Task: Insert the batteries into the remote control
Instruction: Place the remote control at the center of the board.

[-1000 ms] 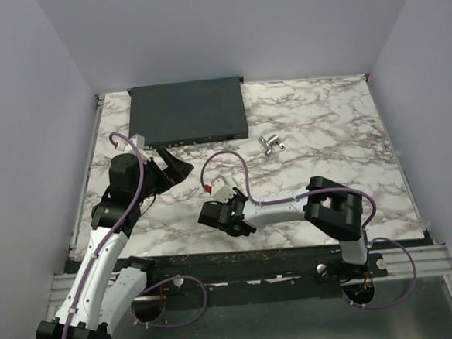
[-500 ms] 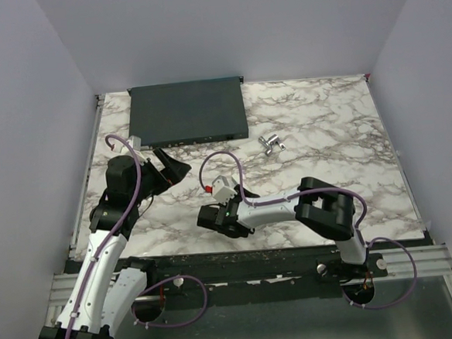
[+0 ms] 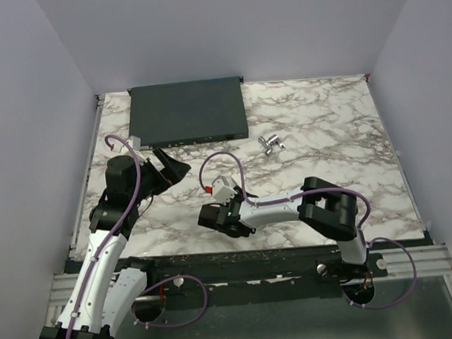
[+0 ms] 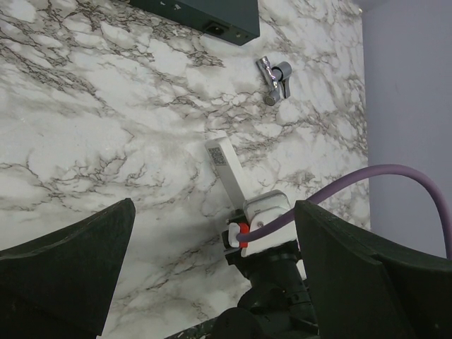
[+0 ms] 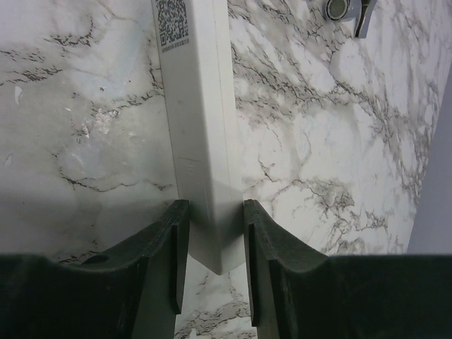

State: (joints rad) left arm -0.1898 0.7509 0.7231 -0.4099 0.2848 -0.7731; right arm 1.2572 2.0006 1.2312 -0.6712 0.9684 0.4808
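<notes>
The white remote control lies lengthwise on the marble table, QR label up, pointing away toward the back. My right gripper is shut on its near end, one finger on each long side. In the top view the right gripper sits low near the front middle, and its wrist camera hides most of the remote. The remote also shows in the left wrist view. My left gripper is open and empty, held above the table's left side. No batteries are in view.
A large flat dark-grey box lies at the back left. A small silver metal piece lies behind the remote, also in the right wrist view. The right arm's purple cable loops above the gripper.
My right arm's elbow has drawn slightly left and the gripper has shifted a little, still holding the remote. The left arm has barely moved.
</notes>
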